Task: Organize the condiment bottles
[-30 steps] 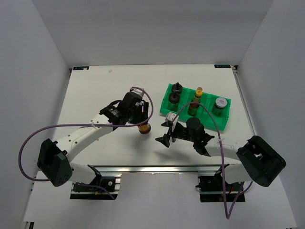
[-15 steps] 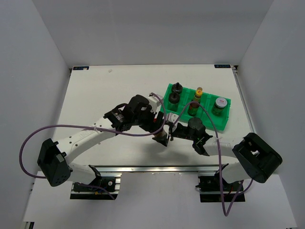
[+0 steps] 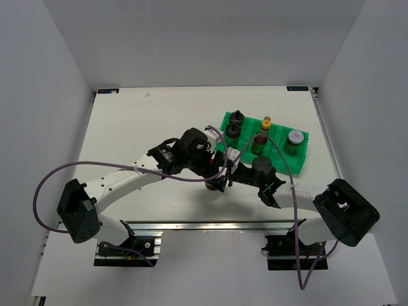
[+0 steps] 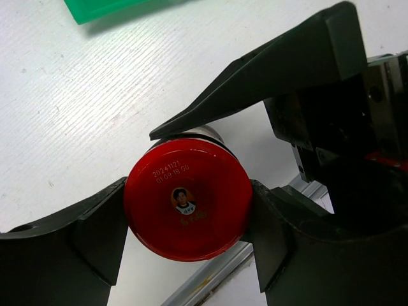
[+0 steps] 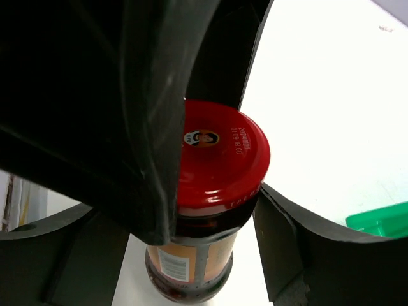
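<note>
A red-capped jar (image 3: 210, 186) with an orange label hangs over the table's front middle. My left gripper (image 3: 214, 178) is shut on its red cap (image 4: 187, 199), one finger on each side. My right gripper (image 3: 223, 181) is open with its fingers round the same jar (image 5: 217, 166). One right finger (image 5: 280, 223) touches the cap's edge; a gap shows at the other. A left finger (image 5: 127, 115) hides part of the cap in the right wrist view. Two black-capped bottles (image 3: 234, 125), a yellow-capped bottle (image 3: 266, 122), a dark bottle (image 3: 259, 145) and a pale-lidded jar (image 3: 294, 140) stand in the green bin.
The green divided bin (image 3: 305, 154) sits at the right, just behind both grippers; its edge shows in the left wrist view (image 4: 102, 7) and the right wrist view (image 5: 382, 220). The table's front rail (image 3: 210, 224) lies close below the jar. Purple cables loop beside both arms.
My left arm has carried the jar to the right, from the table's middle to my right gripper. The right gripper's open fingers now stand round the jar.
</note>
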`<state>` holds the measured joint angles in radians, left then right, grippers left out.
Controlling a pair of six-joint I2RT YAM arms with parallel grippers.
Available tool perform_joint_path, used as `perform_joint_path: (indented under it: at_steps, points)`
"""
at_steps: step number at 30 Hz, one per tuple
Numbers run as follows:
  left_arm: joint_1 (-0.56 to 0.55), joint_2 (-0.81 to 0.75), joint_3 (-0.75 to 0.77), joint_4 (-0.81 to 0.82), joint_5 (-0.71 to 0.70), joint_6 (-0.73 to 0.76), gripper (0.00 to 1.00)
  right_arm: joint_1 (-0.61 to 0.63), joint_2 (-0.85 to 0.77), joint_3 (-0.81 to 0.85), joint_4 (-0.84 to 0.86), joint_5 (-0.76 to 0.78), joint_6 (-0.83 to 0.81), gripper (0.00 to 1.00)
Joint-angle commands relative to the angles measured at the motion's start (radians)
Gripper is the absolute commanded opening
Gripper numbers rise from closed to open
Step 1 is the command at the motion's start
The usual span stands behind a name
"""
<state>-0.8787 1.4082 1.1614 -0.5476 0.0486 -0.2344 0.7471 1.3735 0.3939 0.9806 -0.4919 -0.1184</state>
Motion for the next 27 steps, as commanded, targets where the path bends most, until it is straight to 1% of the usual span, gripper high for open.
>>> perform_joint_path:
  at_steps: [1,4,5,7,8,10,11,13,14,16,17,20,21,22,27]
  points:
    - [-0.017,-0.018,0.081,0.074,-0.003,-0.009,0.04,0.006,-0.002,0.039,0.033,0.007,0.022,0.74]
    - [-0.025,-0.021,0.081,0.077,0.008,-0.020,0.03,0.006,0.022,0.043,0.055,0.000,0.036,0.70]
    - [-0.025,-0.023,0.080,0.080,0.007,-0.022,0.02,0.006,0.032,0.049,0.056,0.000,0.036,0.63]
    - [-0.029,-0.038,0.072,0.081,-0.003,-0.031,0.02,0.006,0.035,0.051,0.058,-0.004,0.045,0.52]
    - [-0.028,-0.041,0.070,0.081,-0.009,-0.031,0.03,0.006,0.033,0.049,0.061,-0.004,0.048,0.40]
    - [-0.028,-0.054,0.060,0.086,-0.021,-0.043,0.06,0.005,0.032,0.043,0.072,0.000,0.059,0.31]
    - [-0.028,-0.057,0.058,0.089,-0.026,-0.045,0.08,0.006,0.029,0.039,0.078,0.000,0.063,0.24]
    - [-0.028,-0.063,0.052,0.094,-0.030,-0.057,0.12,0.005,0.030,0.034,0.079,0.001,0.069,0.17]
    - [-0.028,-0.064,0.049,0.097,-0.033,-0.062,0.19,0.005,0.030,0.033,0.079,0.006,0.072,0.09]
    - [-0.028,-0.071,0.047,0.098,-0.035,-0.068,0.22,0.006,0.035,0.025,0.092,0.022,0.092,0.00]
    - [-0.029,-0.074,0.046,0.100,-0.035,-0.071,0.25,0.006,0.041,0.020,0.104,0.027,0.101,0.00]
    - [-0.028,-0.084,0.035,0.109,-0.033,-0.078,0.26,0.006,0.056,0.014,0.124,0.044,0.111,0.00]
    - [-0.029,-0.084,0.035,0.107,-0.068,-0.083,0.30,0.006,0.059,0.014,0.124,0.047,0.111,0.00]
    - [-0.029,-0.086,0.035,0.104,-0.073,-0.088,0.38,0.006,0.061,0.013,0.124,0.049,0.111,0.00]
    - [-0.029,-0.091,0.026,0.106,-0.104,-0.105,0.62,0.006,0.061,0.008,0.106,0.056,0.111,0.00]
